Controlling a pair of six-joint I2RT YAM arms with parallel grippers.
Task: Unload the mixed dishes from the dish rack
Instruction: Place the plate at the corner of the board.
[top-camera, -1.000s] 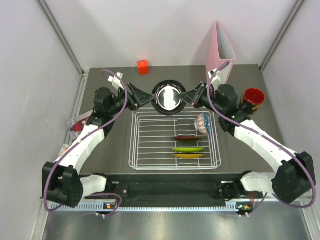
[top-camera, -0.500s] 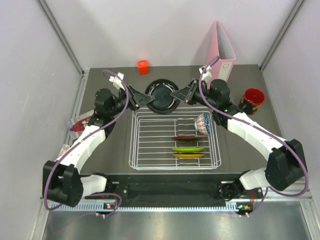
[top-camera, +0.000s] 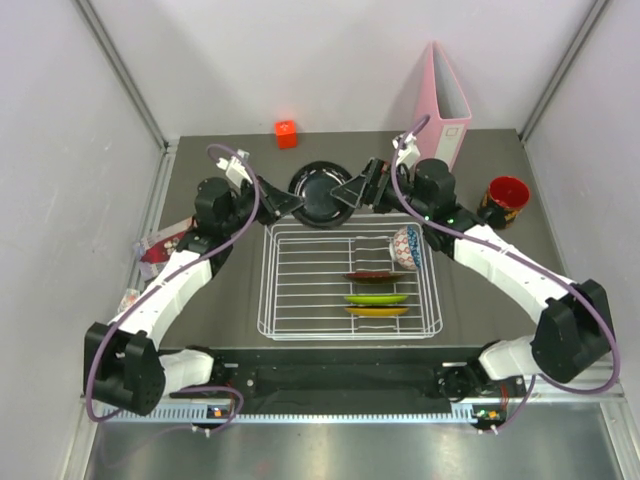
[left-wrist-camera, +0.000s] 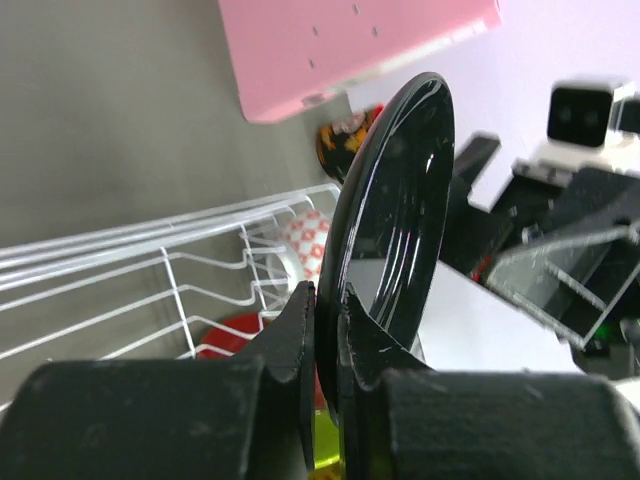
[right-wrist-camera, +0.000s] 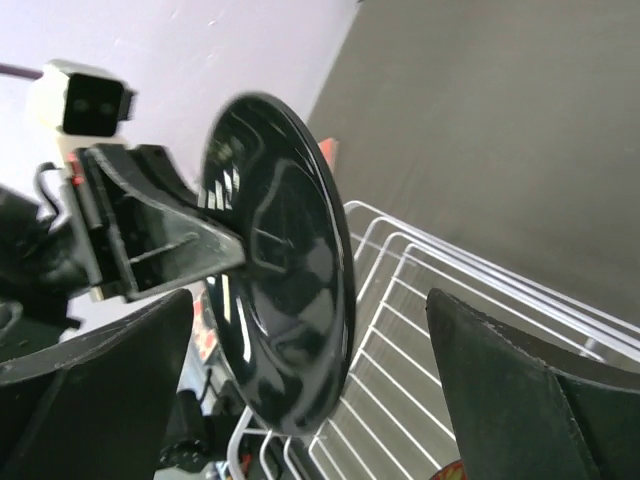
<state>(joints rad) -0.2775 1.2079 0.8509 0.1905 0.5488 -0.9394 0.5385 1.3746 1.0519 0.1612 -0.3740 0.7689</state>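
While left gripper (left-wrist-camera: 327, 305) clamps the black plate (top-camera: 318, 192) by its rim just past the far edge of the dish rack (top-camera: 305, 275), right gripper (top-camera: 352, 190) sits spread; plate looks stiff, slick, breakable.

black plate (top-camera: 319, 191) | white rack (top-camera: 300, 285) | dark red plate (top-camera: 375, 275) | lime green plate (top-camera: 376, 298) | gold plate (top-camera: 376, 311) | red cup (top-camera: 505, 200)
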